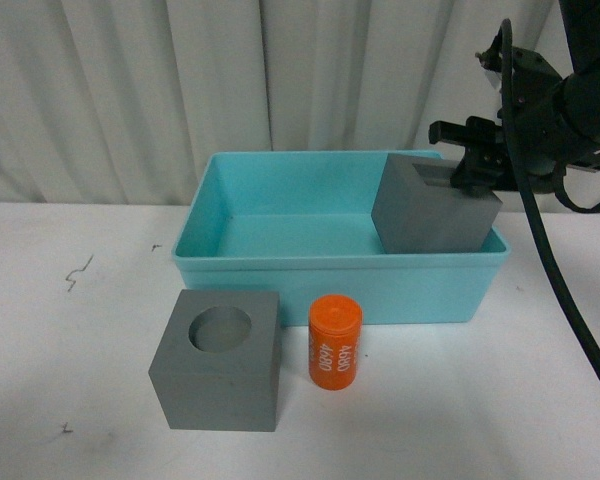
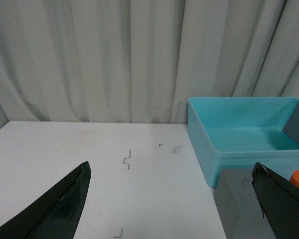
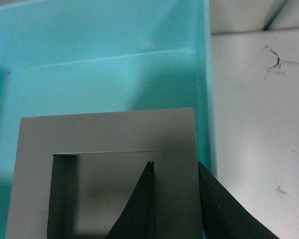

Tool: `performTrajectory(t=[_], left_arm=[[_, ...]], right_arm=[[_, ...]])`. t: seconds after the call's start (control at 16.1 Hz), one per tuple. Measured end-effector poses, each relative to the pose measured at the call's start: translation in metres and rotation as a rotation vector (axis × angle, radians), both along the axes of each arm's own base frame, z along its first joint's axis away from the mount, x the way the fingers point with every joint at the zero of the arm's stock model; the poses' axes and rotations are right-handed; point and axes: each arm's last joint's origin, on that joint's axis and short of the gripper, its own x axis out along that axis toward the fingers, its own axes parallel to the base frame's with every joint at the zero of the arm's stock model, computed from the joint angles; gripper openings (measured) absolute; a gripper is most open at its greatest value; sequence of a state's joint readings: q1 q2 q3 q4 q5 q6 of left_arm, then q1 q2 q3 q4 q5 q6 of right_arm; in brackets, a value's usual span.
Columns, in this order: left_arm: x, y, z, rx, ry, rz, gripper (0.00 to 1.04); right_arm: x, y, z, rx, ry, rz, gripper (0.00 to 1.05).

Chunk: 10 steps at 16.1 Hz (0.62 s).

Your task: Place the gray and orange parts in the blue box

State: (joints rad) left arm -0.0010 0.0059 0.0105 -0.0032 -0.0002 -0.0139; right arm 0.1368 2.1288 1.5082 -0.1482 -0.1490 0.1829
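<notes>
Gray matte cube with a square recess sits at the right end of the light blue plastic box, slightly tilted, its lower part behind the front wall. Cannot tell whether it touches the box floor.

Right gripper is clamped on it. The right wrist view shows one finger down inside the recess and the other outside, pinching one wall between them. Likely reason: the cube looks too wide for the jaws, so the recess wall serves as the handle. Judged step: lowering or about to let go, first of three parts.

Left gripper hovers over the white table left of the box, jaws spread wide with nothing between them.

The other parts are on the table in front of the box:
- gray matte cube with a round recess, recess up, toward the left
- small orange cylinder with white numerals, upright, just beside that cube on its right, near the box's front wall

In the way: the cylinder stands close to the round-recess cube, which leaves little room for a finger on that side. The box's front wall must be cleared by each lift. Pale pleated curtain hangs behind.
</notes>
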Motion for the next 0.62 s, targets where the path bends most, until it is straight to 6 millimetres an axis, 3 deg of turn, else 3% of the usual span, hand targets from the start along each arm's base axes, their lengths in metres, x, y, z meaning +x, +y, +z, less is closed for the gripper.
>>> performTrajectory(t=[0.19,0.44,0.62], left_arm=[[0.000,0.000,0.000,0.000,0.000,0.000,0.98],[0.000,0.000,0.000,0.000,0.000,0.000,0.98],[0.000,0.000,0.000,0.000,0.000,0.000,0.98]], right_arm=[[0.001,-0.004,-0.009,-0.020,0.033,-0.022,0.19],[0.001,-0.009,-0.001,-0.020,0.012,-0.036,0.63],[-0.011,-0.014,0.040,0.004,-0.088,-0.033,0.97]])
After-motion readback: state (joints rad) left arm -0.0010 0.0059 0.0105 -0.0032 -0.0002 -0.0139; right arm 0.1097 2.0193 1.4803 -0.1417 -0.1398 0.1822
